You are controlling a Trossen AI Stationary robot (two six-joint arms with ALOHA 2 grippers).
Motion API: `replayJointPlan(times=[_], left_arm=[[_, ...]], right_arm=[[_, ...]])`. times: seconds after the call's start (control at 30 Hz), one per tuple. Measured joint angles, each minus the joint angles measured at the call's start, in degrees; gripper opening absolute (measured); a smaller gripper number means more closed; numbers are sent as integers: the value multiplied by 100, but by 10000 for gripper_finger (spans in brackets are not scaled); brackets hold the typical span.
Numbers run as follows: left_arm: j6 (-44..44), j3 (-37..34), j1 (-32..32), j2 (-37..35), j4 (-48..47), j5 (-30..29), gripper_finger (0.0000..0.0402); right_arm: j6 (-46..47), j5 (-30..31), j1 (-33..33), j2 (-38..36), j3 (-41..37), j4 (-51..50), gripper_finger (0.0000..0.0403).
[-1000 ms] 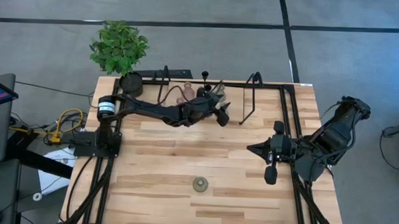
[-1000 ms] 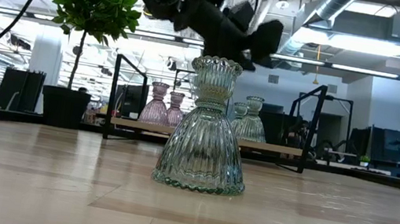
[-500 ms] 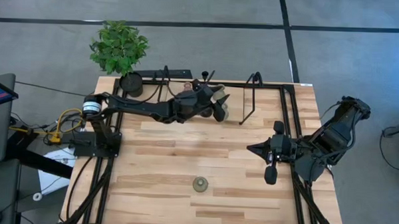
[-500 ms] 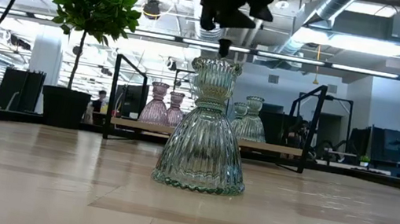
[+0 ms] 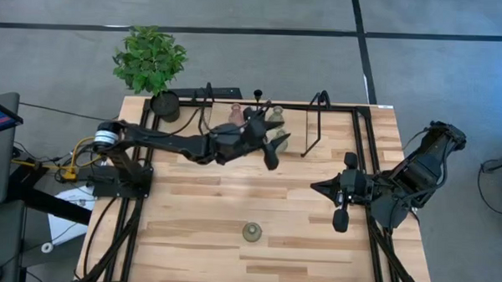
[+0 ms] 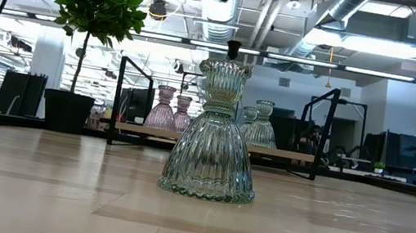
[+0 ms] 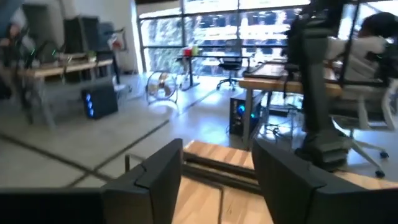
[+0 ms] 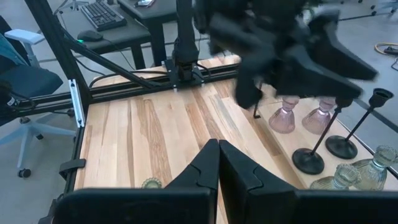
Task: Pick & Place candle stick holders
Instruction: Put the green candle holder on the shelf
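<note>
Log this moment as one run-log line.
left end effector: open, empty, raised over back row of holders | right end effector: shut, parked at right | squat ribbed olive-green glass candle holder: upright, front centre

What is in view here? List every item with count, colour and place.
Glass candle holder: one, olive-green, alone on the table's near middle.
Pink glass holders: two, far edge.
Black stemmed holders: two, beside the pink ones.
Greenish glass holders: at least two, far edge.
Potted plant: one, green, far left corner.
Wire frames: black, far edge.
Table: light wood.
Left gripper: open, above the far row.
Right gripper: shut, waiting at right.
</note>
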Motion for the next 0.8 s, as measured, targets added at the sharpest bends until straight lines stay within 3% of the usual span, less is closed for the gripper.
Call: replayJointPlan(times=[0.1,0.37,0.5,0.8], left_arm=[[347,2,-246,-312,-366,3,162],[359,-34,-921,-1279,-2405,19,56],[315,-289,-1351,-1686,-2618,47,9],[-15,-1266,-2273,-2949,-2621,42,4]], right_arm=[[1,0,0,0,0,-2,0],[1,-100,-19,19,0,47,0],[1,-227,-90,132,0,241,0],[76,-720,-325,674,4,873,0]])
